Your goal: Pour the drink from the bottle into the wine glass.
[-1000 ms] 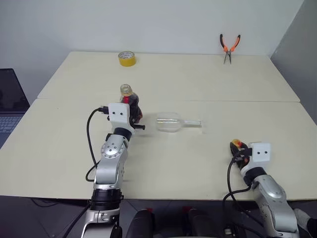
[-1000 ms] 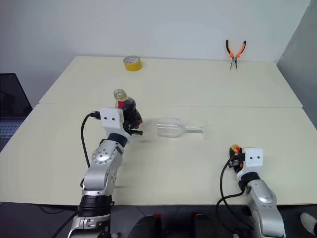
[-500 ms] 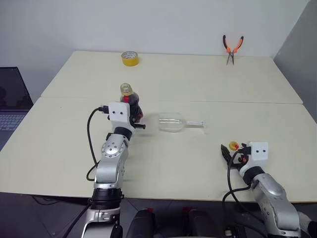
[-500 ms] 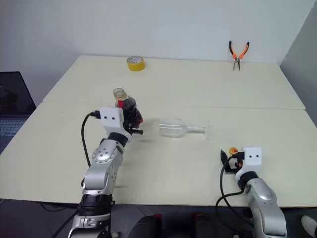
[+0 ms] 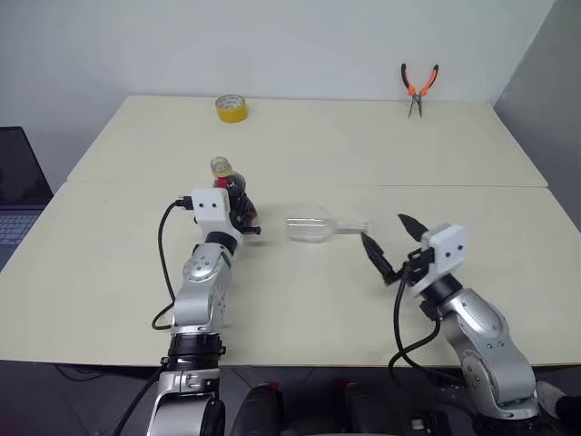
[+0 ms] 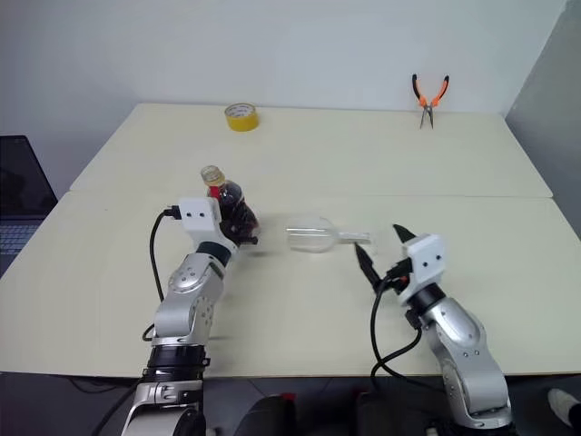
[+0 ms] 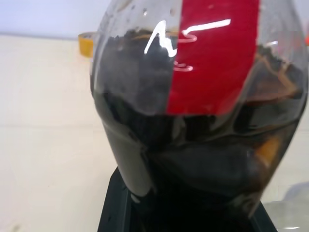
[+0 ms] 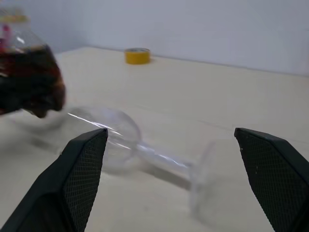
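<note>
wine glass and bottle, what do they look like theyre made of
Wine glass: clear glass or hard plastic, glossy; the table shows through the bowl, with bright streaks along it. Bottle: probably thin clear plastic, shiny; the dark drink shows through and highlights cross the red label.

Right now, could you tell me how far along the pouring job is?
Done: the left gripper is shut on the bottle, which is held upright above the table with the drink inside. In hand: the right gripper, open, points at the wine glass, which lies on its side, empty. Left: stand the glass up, then pour; the bottle's mouth looks uncapped, though I can't be sure.
</note>
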Robot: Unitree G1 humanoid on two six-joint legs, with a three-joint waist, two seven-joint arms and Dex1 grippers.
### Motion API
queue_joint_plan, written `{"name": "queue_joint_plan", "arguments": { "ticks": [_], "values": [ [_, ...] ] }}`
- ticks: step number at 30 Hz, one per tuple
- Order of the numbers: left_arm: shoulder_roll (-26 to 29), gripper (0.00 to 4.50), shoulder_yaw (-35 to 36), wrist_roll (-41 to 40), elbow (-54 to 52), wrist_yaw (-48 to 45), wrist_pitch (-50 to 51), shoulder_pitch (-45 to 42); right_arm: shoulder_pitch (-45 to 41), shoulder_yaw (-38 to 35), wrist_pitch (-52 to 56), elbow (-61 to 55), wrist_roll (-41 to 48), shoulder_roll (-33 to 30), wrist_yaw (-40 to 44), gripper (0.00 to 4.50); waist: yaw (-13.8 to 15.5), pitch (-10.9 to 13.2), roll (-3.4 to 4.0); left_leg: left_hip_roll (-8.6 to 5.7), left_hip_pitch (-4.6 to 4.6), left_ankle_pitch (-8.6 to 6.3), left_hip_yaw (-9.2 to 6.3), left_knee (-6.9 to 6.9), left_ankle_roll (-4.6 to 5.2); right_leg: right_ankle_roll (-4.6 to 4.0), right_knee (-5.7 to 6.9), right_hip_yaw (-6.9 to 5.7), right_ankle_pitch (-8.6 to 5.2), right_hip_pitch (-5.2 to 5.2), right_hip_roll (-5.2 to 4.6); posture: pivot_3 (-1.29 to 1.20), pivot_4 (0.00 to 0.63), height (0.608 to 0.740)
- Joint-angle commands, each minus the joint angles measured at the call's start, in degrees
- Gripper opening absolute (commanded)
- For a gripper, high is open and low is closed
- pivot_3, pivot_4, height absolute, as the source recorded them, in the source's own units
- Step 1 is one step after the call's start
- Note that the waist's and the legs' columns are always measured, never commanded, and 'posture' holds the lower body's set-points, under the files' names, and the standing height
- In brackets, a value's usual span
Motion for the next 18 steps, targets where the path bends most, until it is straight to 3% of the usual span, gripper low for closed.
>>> {"name": "queue_joint_plan", "arguments": {
  "ticks": [1,7,18],
  "values": [
    [1.18,0.67,1.22,0.4,0.8,0.88,-3.46,-3.06,-4.14,3.24,3.09,-4.1,1.61,-1.0,2.27,4.5,0.13,0.0,-0.01,0.0,0.0,0.0,0.0,0.01,0.0,0.0,0.01,-0.01,0.0,0.01,-0.01,0.0,0.15,0.74],
    [3.35,0.67,3.19,1.18,11.65,2.54,-9.47,-9.4,-12.84,9.08,3.85,1.18,-1.32,0.15,3.12,4.5,0.26,0.0,-0.02,-0.01,0.03,-0.01,-0.1,0.05,0.01,0.0,0.04,-0.09,0.0,0.05,-0.01,0.0,0.15,0.74],
    [5.99,0.67,5.53,0.09,27.08,1.19,-15.23,-15.47,-17.71,13.32,3.92,5.26,-3.56,3.51,3.32,4.5,0.2,0.01,-0.03,-0.03,0.02,0.01,-0.05,0.04,-0.01,-0.01,0.04,-0.08,0.01,0.02,-0.11,0.0,0.15,0.74]
  ]
}}
